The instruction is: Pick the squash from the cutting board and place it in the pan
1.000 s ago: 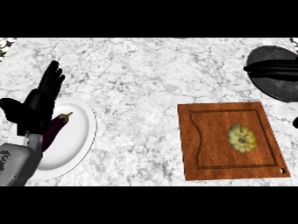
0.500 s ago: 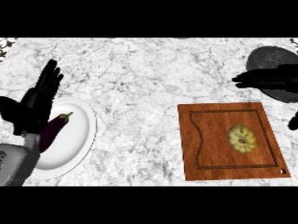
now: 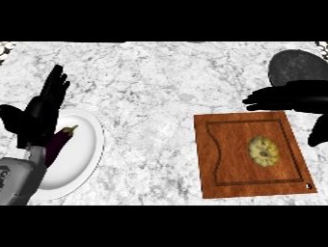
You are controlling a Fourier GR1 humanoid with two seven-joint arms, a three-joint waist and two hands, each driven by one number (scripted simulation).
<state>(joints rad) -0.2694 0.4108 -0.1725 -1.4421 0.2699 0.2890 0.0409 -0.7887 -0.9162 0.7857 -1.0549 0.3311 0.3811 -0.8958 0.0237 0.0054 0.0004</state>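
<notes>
A pale yellow scalloped squash [image 3: 264, 150] lies on the wooden cutting board [image 3: 227, 164], right of its middle. The dark pan [image 3: 299, 66] sits at the counter's far right, partly covered by my right hand [image 3: 310, 100]. That hand is open, its fingers stretched leftward over the board's far edge, thumb hanging down to the right of the board, clear of the squash. My left hand [image 3: 34, 117] stands open, fingers up, at the left over a white plate.
A white plate [image 3: 80, 154] at the left holds a purple eggplant [image 3: 59, 143], partly behind my left forearm. Marble counter stretches between the plate and the board. A patterned wall strip shows at the far corners.
My right hand has slid leftward from over the pan, its fingers now reaching past the board's far right corner. The left hand has barely shifted.
</notes>
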